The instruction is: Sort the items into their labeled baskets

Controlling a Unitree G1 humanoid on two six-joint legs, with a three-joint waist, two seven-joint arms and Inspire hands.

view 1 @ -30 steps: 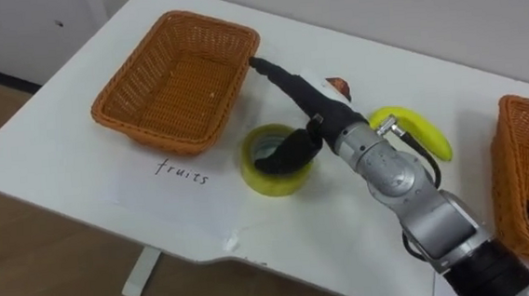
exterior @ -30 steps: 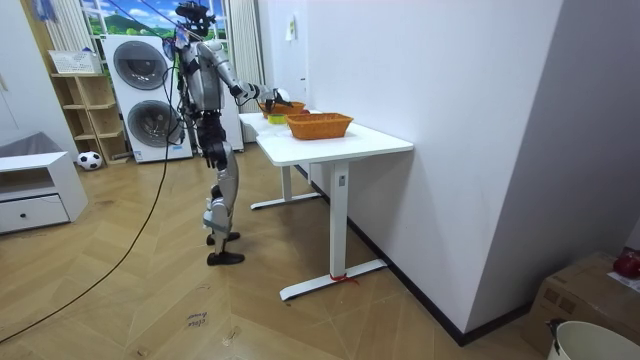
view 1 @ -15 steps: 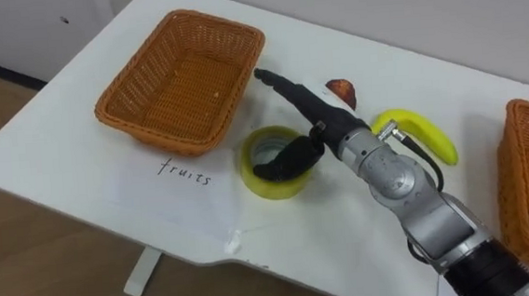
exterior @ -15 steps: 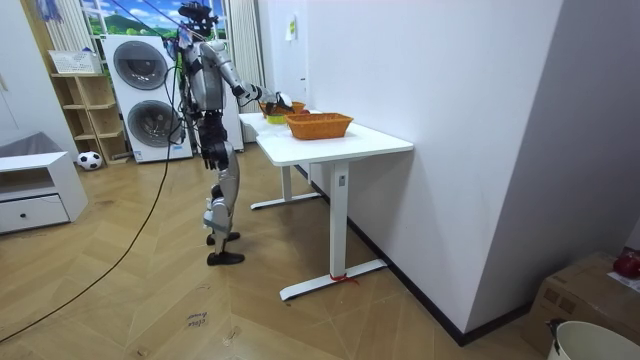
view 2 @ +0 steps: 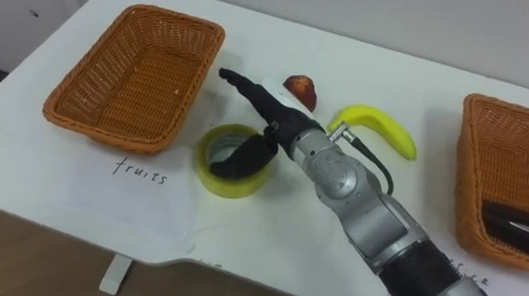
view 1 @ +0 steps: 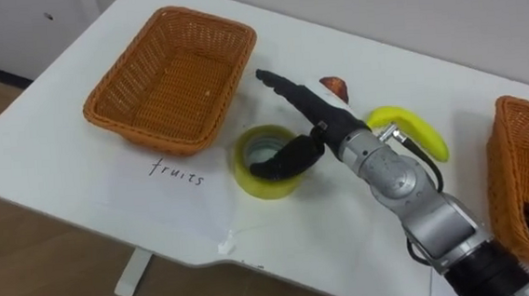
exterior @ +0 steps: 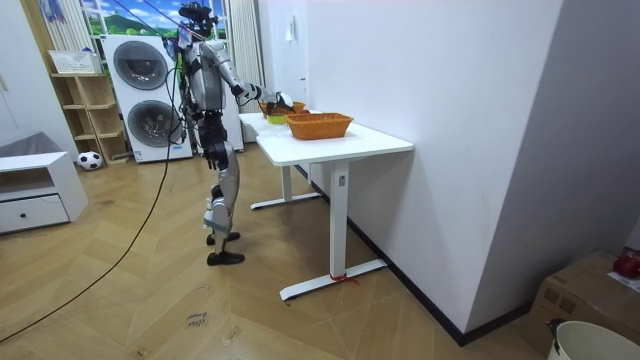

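Currently the right hand (view 1: pixel 326 123) is at the tape (view 1: pixel 267 164) — thumb in its core, fingers (view 1: pixel 283 83) straight, nothing gripped. Next: pinch and lift.

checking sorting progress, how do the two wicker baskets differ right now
The left basket is empty; the right basket already holds dark flat items. The left basket sits beside the yellow tape roll, near the table's left end; the right basket sits far right, apart from the loose things. Both are orange-brown, rectangular and woven, standing on the white table.
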